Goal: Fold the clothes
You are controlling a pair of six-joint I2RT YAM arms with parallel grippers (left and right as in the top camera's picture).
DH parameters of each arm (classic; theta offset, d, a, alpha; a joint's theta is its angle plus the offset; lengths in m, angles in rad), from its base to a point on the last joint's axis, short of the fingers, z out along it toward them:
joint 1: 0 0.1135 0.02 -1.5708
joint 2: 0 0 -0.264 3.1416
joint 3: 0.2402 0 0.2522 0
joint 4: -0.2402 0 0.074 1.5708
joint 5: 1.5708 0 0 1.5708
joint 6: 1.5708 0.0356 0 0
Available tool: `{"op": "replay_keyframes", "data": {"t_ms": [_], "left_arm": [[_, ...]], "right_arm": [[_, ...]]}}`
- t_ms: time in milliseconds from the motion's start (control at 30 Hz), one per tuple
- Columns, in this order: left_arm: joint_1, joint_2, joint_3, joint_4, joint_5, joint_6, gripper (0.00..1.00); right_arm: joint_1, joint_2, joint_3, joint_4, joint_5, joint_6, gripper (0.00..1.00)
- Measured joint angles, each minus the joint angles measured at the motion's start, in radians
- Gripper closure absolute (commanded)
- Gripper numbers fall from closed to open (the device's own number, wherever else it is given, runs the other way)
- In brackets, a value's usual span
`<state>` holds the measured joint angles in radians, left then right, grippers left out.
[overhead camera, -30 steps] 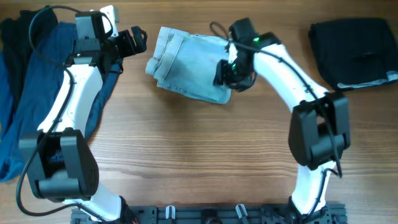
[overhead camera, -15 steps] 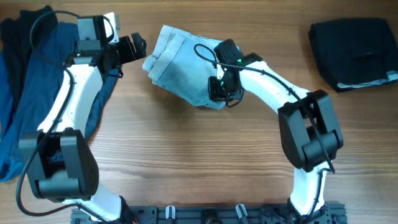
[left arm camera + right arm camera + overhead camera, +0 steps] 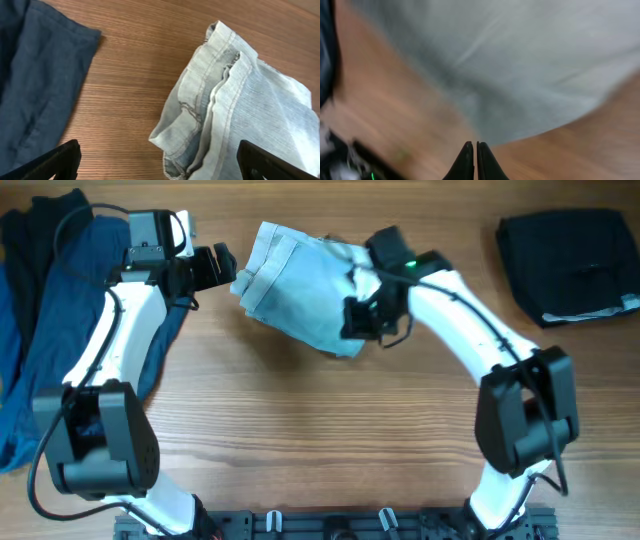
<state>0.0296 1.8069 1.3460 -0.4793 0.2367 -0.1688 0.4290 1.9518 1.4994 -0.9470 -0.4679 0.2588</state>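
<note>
Shorts (image 3: 298,295) slant upper-left to lower-right, stitched end toward open left hand (image 3: 222,267); right hand (image 3: 476,157) pinched closed.

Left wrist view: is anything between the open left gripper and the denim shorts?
Nothing visible. Only bare wooden table lies between the left gripper and the denim shorts' folded edge; the navy garment sits off to the side.

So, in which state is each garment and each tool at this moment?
denim shorts, folded over, layers stacked.
navy garment, unfolded, lying loose at the left.
black garment, folded, at the far right.
left tool, open, empty, beside the denim shorts.
right tool, shut, at the edge of the denim shorts.
</note>
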Motion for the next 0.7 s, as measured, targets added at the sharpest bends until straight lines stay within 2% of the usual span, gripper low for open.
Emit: {"op": "replay_keyframes", "data": {"t_ms": [133,467,600,700], "left_arm": [[0.029,0.0,0.0,-0.001,-0.006,0.008,0.0],[0.053,0.0,0.0,-0.004,-0.008,0.011,0.0],[0.052,0.0,0.0,-0.02,-0.008,0.011,0.0],[0.052,0.0,0.0,-0.034,-0.008,0.011,0.0]], "right_arm": [[0.077,0.0,-0.014,-0.013,0.005,-0.042,0.96],[0.081,0.092,-0.161,0.218,0.154,0.021,0.96],[0.047,0.099,-0.164,0.271,0.226,0.07,0.96],[-0.041,0.098,-0.16,0.303,0.288,0.088,0.95]]}}
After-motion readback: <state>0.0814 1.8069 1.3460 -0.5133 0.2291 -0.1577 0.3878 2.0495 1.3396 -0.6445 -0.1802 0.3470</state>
